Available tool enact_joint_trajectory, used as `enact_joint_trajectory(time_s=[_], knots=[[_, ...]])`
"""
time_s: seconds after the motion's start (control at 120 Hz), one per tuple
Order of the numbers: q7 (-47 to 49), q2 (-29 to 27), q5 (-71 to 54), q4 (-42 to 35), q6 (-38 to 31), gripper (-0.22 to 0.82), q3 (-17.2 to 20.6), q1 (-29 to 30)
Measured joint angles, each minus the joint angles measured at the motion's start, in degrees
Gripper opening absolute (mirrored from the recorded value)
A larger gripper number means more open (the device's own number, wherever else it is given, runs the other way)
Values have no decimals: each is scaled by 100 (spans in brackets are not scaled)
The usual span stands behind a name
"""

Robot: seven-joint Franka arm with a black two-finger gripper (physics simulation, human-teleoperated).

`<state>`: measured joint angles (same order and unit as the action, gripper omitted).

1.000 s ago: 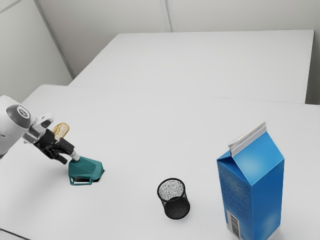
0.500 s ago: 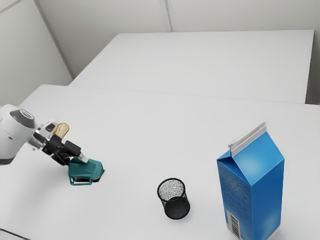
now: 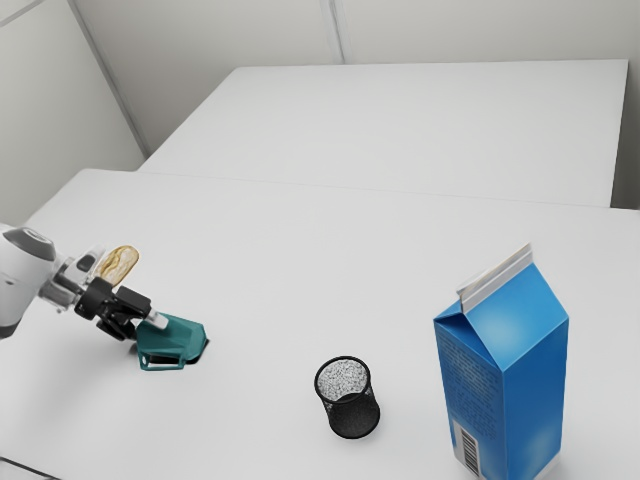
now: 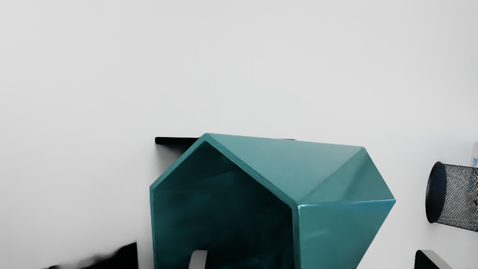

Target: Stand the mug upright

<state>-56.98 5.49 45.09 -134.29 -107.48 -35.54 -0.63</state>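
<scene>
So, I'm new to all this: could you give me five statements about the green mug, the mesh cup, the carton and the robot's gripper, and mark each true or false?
1. The green mug lies on its side. True.
2. The black mesh cup has tipped over. False: it stands upright.
3. In the exterior view, the mesh cup is between the mug and the blue carton. True.
4. The robot has the mug clamped tight. False: the gripper is open, its fingers standing wide apart.
5. The carton is farther from the mug than the mesh cup is. True.
</scene>
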Motion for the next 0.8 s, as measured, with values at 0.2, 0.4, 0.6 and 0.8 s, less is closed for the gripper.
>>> enact_joint_trajectory(time_s=[0.2,0.4,0.6,0.8], knots=[[-105,87,211,17,201,60,-5,15],[-229,118,394,57,339,60,-5,15],[-322,156,493,59,391,47,-5,15],[-389,156,514,59,406,29,-5,3]])
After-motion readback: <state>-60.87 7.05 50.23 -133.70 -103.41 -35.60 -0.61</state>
